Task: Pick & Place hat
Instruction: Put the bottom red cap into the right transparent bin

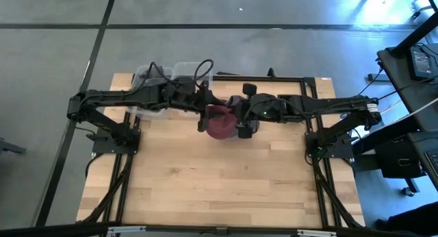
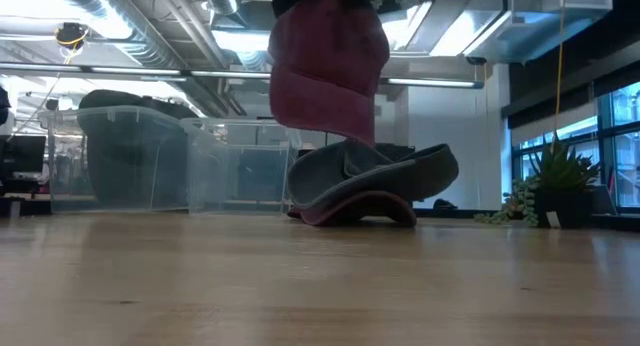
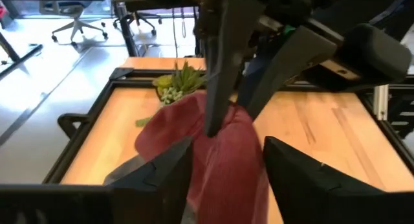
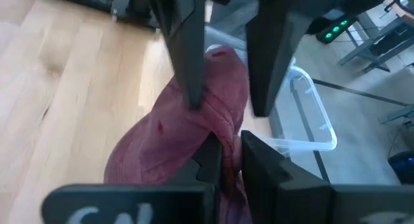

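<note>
Both arms meet over the far middle of the table (image 1: 226,189) in the high view, and the maroon hat (image 1: 220,122) hangs between the left gripper (image 1: 203,118) and the right gripper (image 1: 244,125); clear bins (image 1: 161,74) stand just behind the left arm, at the far edge. Seen from the low view, the hat is lifted well above the wood, and a second hat (image 2: 372,184), grey with a red brim, lies directly under it, so I judge that the carried one must travel sideways with enough height not to drag on this one. From the left wrist view, the left gripper's two fingers (image 3: 162,179) stand apart on either side of the red cloth and seem not to press it, so I take this claw as still closing, while the right gripper's fingers come down into the fabric from above. From the right wrist view, the right gripper (image 4: 226,156) is clenched on a fold of the hat, and one bin shows just beyond. To do this step well, I think the right arm should keep its firm pinch, and the left should close on the hat first and then take it over, because it stands on the side of the bins.
</note>
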Controlling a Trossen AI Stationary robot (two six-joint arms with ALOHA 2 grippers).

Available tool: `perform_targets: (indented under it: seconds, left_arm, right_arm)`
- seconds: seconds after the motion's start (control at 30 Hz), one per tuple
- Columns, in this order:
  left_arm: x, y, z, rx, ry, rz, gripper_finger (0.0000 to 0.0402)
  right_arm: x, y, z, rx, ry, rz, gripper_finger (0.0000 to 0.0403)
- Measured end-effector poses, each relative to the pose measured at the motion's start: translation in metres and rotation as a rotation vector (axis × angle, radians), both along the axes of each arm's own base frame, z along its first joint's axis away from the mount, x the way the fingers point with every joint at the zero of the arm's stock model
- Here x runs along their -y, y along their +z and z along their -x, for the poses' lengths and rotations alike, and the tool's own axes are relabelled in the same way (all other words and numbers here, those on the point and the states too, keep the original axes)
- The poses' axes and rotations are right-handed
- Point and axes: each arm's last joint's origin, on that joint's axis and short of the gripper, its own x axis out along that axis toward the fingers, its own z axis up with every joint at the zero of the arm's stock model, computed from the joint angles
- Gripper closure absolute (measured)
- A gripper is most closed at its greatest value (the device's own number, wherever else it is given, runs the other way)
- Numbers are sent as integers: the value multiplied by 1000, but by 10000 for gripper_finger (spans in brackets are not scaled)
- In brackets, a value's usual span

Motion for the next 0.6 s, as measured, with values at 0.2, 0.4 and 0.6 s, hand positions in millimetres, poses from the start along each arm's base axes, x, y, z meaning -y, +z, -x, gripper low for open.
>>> perform_targets:
  seconds: [0.2,0.4,0.6]
  left_arm:
    - [1,1,-1,13,5,22,305]
    - [1,1,-1,17,-23,-54,390]
    - [-1,4,2,26,-13,-54,393]
  right_arm:
    - [0,3,-2,40,-1,-4,359]
    - [0,2,-1,24,14,9,357]
    - [-3,2,0,7,31,28,315]
